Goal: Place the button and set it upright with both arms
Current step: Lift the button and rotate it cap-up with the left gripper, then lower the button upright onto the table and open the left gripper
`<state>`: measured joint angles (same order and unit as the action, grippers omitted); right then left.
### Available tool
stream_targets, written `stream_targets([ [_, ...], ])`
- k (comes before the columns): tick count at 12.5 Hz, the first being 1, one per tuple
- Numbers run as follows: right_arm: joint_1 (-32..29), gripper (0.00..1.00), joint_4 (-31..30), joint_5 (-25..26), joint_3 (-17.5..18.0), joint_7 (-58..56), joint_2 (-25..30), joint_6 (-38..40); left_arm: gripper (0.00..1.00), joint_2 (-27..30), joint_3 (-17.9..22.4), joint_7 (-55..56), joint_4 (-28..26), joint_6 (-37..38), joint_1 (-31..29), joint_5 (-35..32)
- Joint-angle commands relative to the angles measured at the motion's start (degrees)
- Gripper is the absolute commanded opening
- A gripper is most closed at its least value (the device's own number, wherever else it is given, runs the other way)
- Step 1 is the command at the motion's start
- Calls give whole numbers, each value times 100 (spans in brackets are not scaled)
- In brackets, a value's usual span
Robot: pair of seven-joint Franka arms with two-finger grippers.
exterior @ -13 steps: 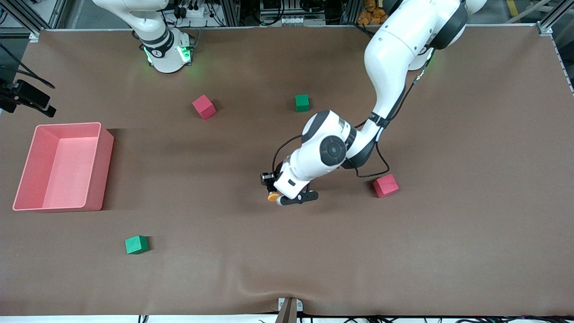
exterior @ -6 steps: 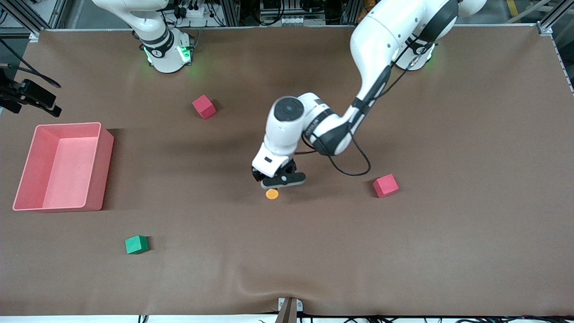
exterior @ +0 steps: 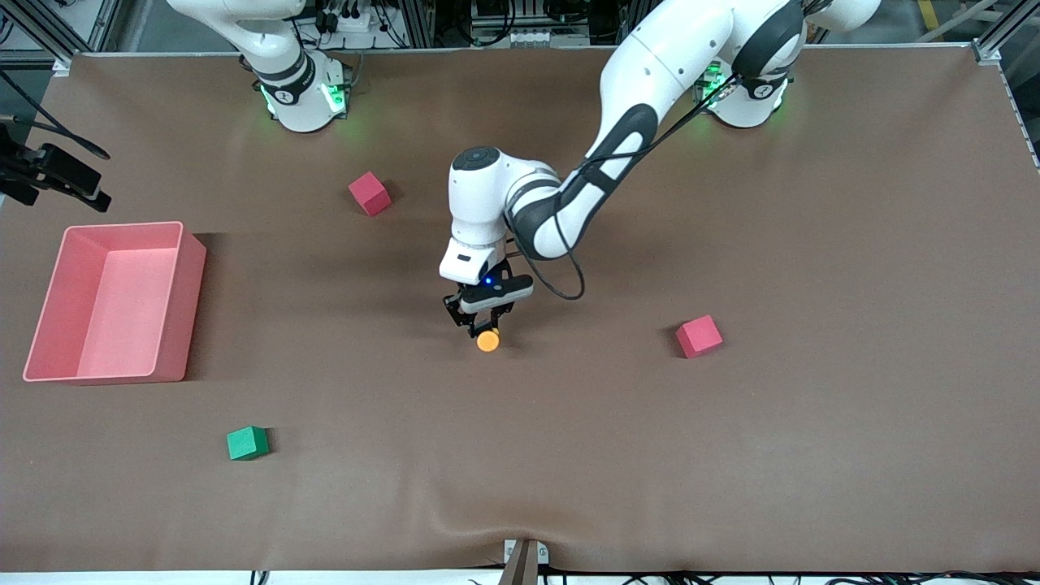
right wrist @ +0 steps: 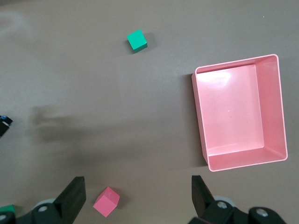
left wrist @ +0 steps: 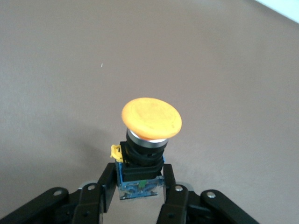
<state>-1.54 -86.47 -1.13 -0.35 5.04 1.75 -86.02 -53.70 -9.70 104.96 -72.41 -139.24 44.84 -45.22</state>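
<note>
The button point(exterior: 487, 341), an orange round cap on a black and bluish body, is at the middle of the table. My left gripper point(exterior: 478, 322) is shut on its bluish base. In the left wrist view the fingers point(left wrist: 100, 196) press both sides of the base, and the button point(left wrist: 150, 119) points its cap away from the gripper point(left wrist: 139, 186). I cannot tell whether it touches the table. My right gripper point(right wrist: 135, 196) is open and empty, high over the table near its own base. It is at the left edge of the front view.
A pink bin point(exterior: 191, 301) stands toward the right arm's end and also shows in the right wrist view point(right wrist: 200, 116). Red cubes point(exterior: 370, 192) point(exterior: 699, 335) and green cubes point(exterior: 247, 443) lie scattered. The right wrist view shows a red cube point(right wrist: 106, 201) and two green cubes point(right wrist: 137, 39).
My left gripper kept hold of the button, turning and lowering it. The right arm has not moved.
</note>
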Motion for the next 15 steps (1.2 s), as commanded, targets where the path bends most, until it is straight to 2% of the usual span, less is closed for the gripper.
stream_targets([
  [1, 40, 100, 77, -106, -44, -12, -34, -2, 5, -396, 326, 1111, 219, -86, 409, -1056],
  [4, 23, 100, 77, -115, -44, -12, -34, -2, 5, -519, 425, 1887, 210, -77, 578, -2111],
  [9, 23, 100, 77, -115, -44, -21, -26, 15, 10, -853, 434, 2510, 158, 2, 692, -3071],
  [10, 23, 100, 77, -115, -44, -12, -26, 7, 19, -844, 425, 2686, 157, 2, 692, -3098],
  [11, 23, 100, 77, -115, -44, -12, -26, 7, 40, -775, 416, 2784, 157, 2, 692, -3046],
  [12, 14, 100, 77, -115, -44, -12, -26, 15, 99, -713, 399, 2941, 157, 2, 692, -3002],
  [15, 5, 100, 77, -115, -53, -21, -26, 33, 100, -607, 346, 2987, 166, 2, 727, -2521],
])
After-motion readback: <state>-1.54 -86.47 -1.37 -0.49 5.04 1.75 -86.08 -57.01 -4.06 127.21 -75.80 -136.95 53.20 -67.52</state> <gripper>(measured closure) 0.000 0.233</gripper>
